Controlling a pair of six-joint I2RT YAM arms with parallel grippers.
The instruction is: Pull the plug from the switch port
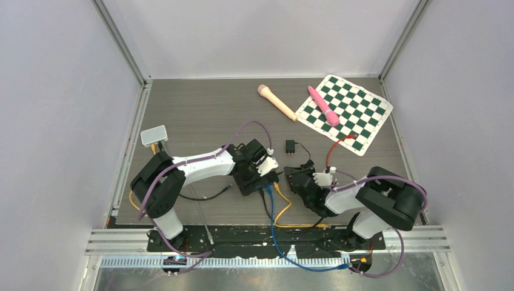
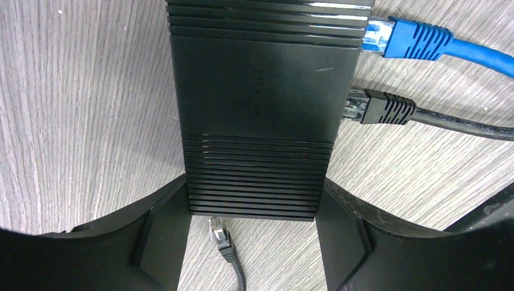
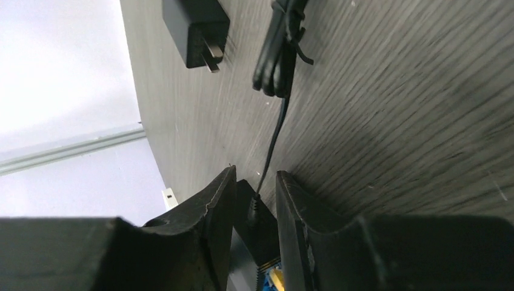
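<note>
The black switch lies mid-table. My left gripper is shut on the switch's left end, a pad pressed to each side. A blue plug and a black plug sit in ports on its front side. A loose black plug lies on the table just left of it. My right gripper is open but narrow. Its fingers stand on either side of a thin black cord's plug seated in the switch, with small gaps. A yellow plug shows below.
A black power adapter lies beyond the switch. Blue, yellow and black cables trail toward the near edge. A green chequered mat with a pink stick, a beige stick and a white box lie farther off.
</note>
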